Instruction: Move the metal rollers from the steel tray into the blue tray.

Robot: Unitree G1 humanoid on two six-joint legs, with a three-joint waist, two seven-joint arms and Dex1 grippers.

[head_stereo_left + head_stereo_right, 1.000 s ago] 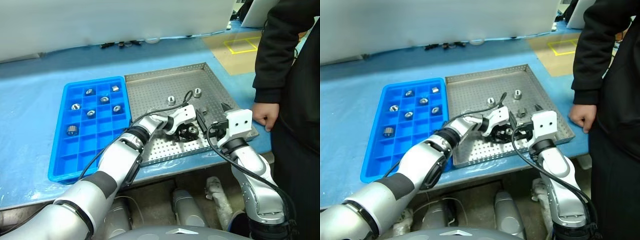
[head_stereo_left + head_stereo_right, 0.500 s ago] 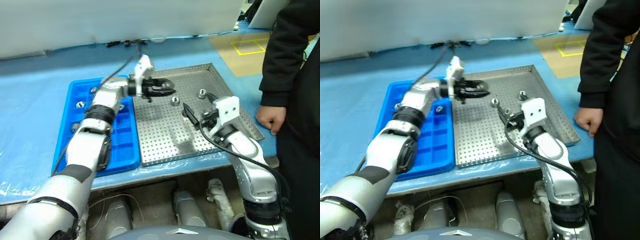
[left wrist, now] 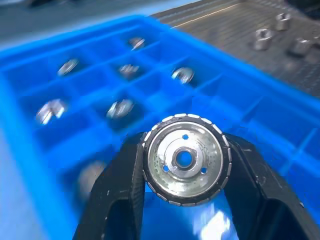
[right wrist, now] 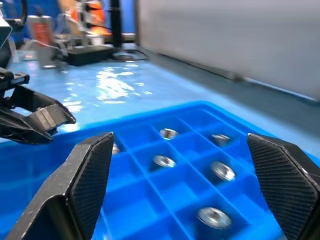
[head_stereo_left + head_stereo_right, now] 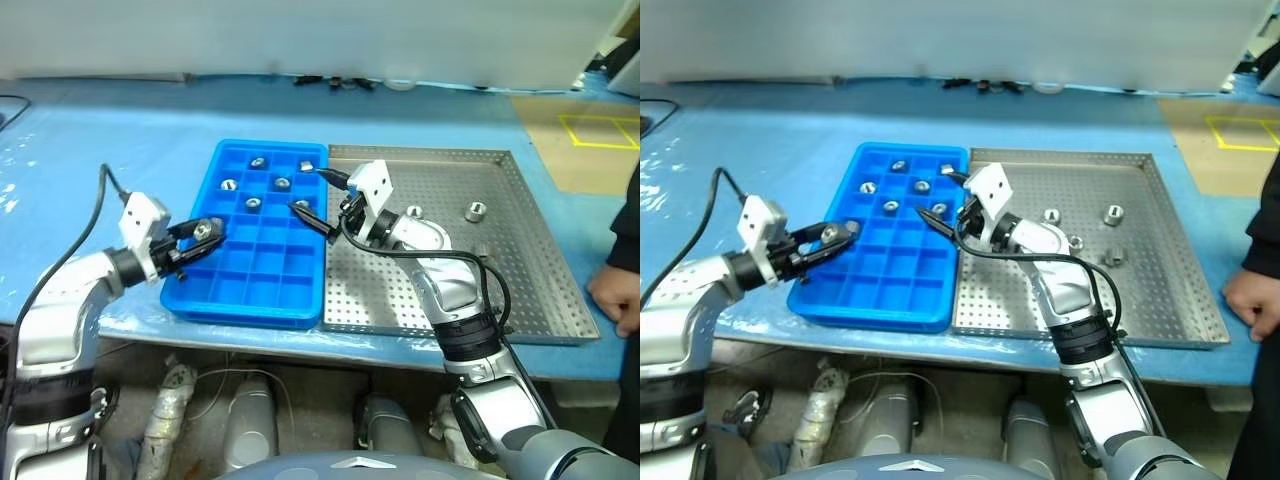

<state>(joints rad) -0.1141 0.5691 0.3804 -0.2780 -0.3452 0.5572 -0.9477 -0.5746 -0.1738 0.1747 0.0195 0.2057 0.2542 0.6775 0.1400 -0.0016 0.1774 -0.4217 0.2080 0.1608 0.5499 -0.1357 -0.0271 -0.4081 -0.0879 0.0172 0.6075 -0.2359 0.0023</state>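
Observation:
My left gripper (image 5: pixel 203 233) is shut on a metal roller (image 3: pixel 184 159), a shiny ridged disc with a centre hole, held just above the blue tray's (image 5: pixel 246 297) left edge. Several more metal rollers (image 5: pixel 253 203) lie in the far compartments of that tray. The perforated steel tray (image 5: pixel 505 275) lies to its right, with a few rollers (image 5: pixel 1114 212) near its far right part. My right gripper (image 5: pixel 306 190) hangs open over the blue tray's right side, nothing between its fingers (image 4: pixel 90 180).
The trays lie side by side on a blue plastic sheet (image 5: pixel 120 140) covering the table. A person's hand (image 5: pixel 612 295) rests at the table edge, right of the steel tray. Small parts and cables (image 5: pixel 340 82) lie along the table's far edge.
The view has swung left. My left gripper carried the roller from the steel tray across to the blue tray's left edge. My right gripper moved left, over the blue tray's right side.

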